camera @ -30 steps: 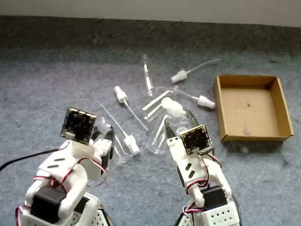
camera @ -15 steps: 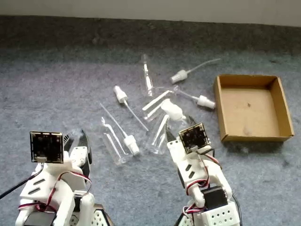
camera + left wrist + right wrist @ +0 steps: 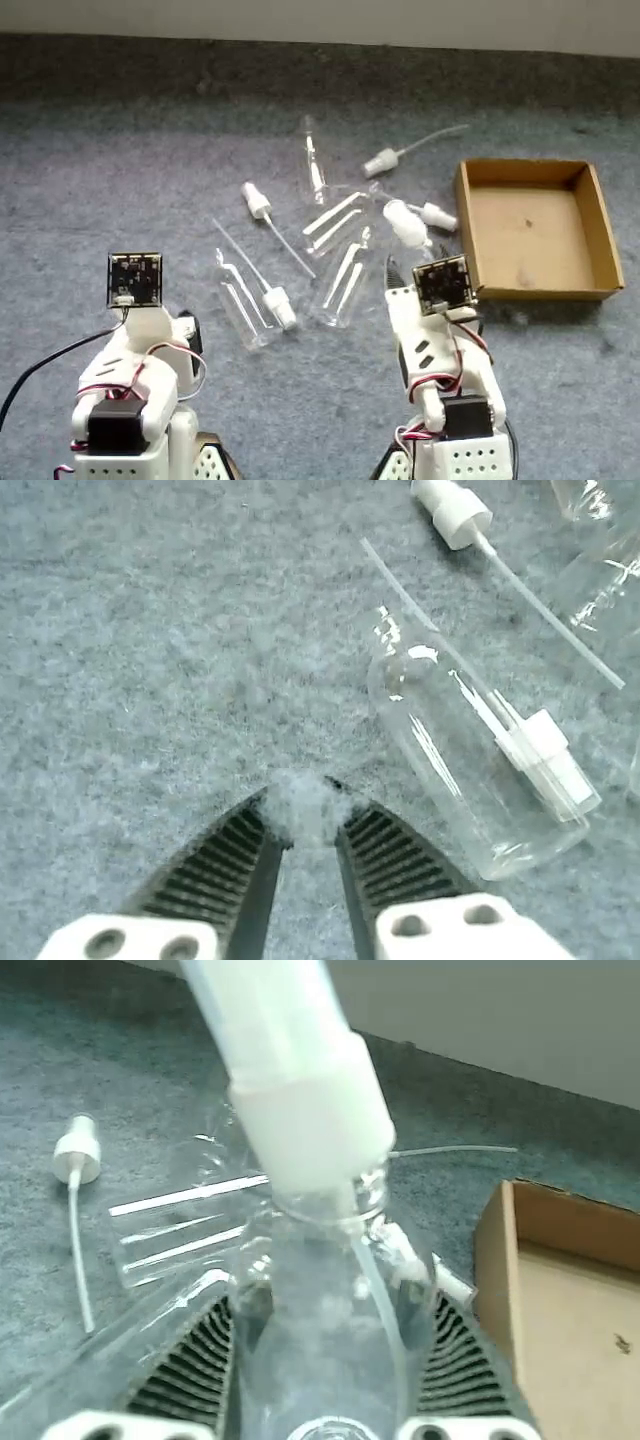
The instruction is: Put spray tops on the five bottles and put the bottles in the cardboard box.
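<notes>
Right end effector (image 3: pixel 330 1305): pinched on a clear bottle (image 3: pixel 300 1260), which is held just left of the cardboard box (image 3: pixel 530 225) at the right of the high view. A spray top (image 3: pixel 290 1070) is seated in the neck, with its tube seen inside. Whether it is screwed home cannot be told.

Left end effector (image 3: pixel 300 805): shut, nothing between the fingers, held low over the desk (image 3: pixel 120 170) at lower left.

Risks, as judged:
- The top may be shed on the way if it is only resting in the neck.
- The smooth plastic may be turned or let slip in the grip.
- The near wall of the box may be struck if the bottle is carried too low, and a light box would be pushed away.
- A loose top (image 3: pixel 435 215) just beside the box may be swept aside.

Containers:
- The box is seen to hold nothing.
- Three bare bottles (image 3: pixel 340 285) are clustered mid-frame.
- A fourth (image 3: pixel 470 770) is laid left of them, with a top lying along it.
- Two more tops (image 3: pixel 257 200) are scattered in the upper middle.
</notes>
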`<state>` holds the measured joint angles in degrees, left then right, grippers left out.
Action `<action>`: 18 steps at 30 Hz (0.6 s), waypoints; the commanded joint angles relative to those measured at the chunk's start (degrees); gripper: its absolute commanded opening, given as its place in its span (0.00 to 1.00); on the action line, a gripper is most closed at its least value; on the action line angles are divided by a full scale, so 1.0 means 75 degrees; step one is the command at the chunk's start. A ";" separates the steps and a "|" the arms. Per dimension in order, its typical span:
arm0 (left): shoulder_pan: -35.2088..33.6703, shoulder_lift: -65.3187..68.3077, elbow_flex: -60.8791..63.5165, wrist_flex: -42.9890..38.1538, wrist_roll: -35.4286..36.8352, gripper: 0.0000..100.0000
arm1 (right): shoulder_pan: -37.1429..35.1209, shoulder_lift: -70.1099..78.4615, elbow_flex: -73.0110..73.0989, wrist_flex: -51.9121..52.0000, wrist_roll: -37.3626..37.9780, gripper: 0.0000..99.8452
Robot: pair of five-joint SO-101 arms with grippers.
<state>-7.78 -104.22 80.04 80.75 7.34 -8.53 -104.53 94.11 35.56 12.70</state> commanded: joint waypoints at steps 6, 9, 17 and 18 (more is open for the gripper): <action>-0.0064 -0.0064 0.1096 -0.0082 -0.0035 0.01 | 0.1659 -0.0029 -0.1905 0.0029 0.0000 0.09; -0.0041 -0.0064 0.1307 -0.0117 -0.0035 0.01 | 0.1659 -0.0018 -0.2350 -0.0018 0.0410 0.09; -0.0041 -0.0064 0.1541 -0.0152 -0.0047 0.01 | 0.2022 0.3053 -0.3522 -0.1424 0.0610 0.09; -0.0041 -0.0064 0.1553 -0.0152 -0.0047 0.01 | 0.2092 0.3475 -0.3686 -0.1647 0.0610 0.09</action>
<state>-7.78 -104.22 91.82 80.22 7.60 5.45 -88.00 72.66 28.35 16.66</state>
